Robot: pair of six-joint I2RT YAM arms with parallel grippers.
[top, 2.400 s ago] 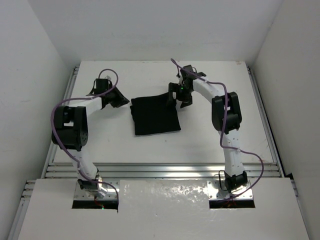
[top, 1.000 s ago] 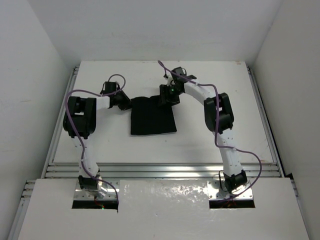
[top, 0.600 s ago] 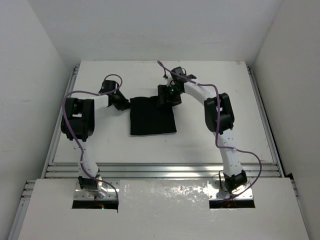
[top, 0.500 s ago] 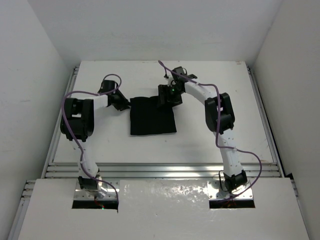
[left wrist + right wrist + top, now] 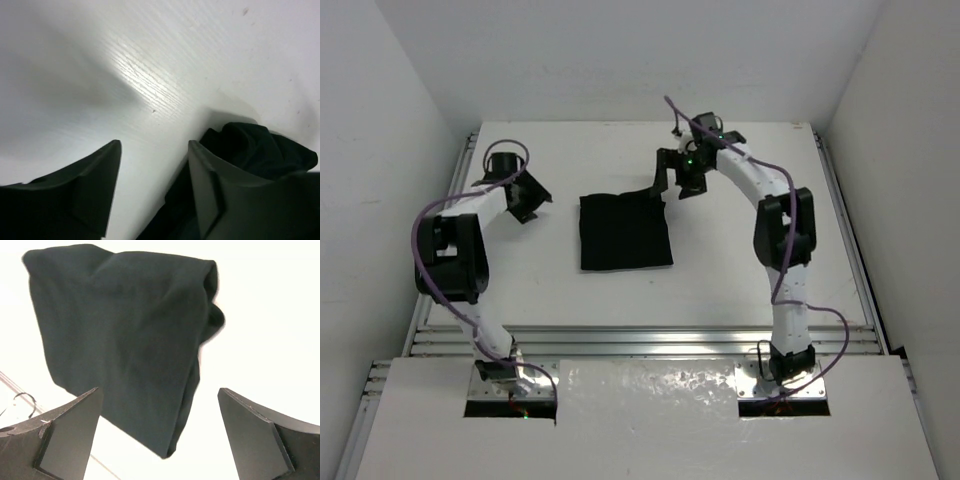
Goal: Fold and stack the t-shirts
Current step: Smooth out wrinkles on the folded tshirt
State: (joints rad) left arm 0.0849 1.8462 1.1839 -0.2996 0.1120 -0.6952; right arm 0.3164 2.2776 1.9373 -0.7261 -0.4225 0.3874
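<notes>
Left gripper (image 5: 532,200) & right gripper (image 5: 665,185) are hovering, jaws apart, empty, flanking the folded t-shirt (image 5: 623,232) mid-bench. Its far edge is looking bunched, so prob needs flattening b4 stacking.

A white table (image 5: 720,270) stands enclosed by plain white walls (image 5: 620,50).

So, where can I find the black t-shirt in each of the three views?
Top view: the t-shirt lies folded flat near the middle of the table.
Left wrist view: only a bunched edge of the t-shirt shows, at the lower right.
Right wrist view: the t-shirt fills the upper left and the middle.
Shared landmark: the white table under the cloth in all three.
</notes>
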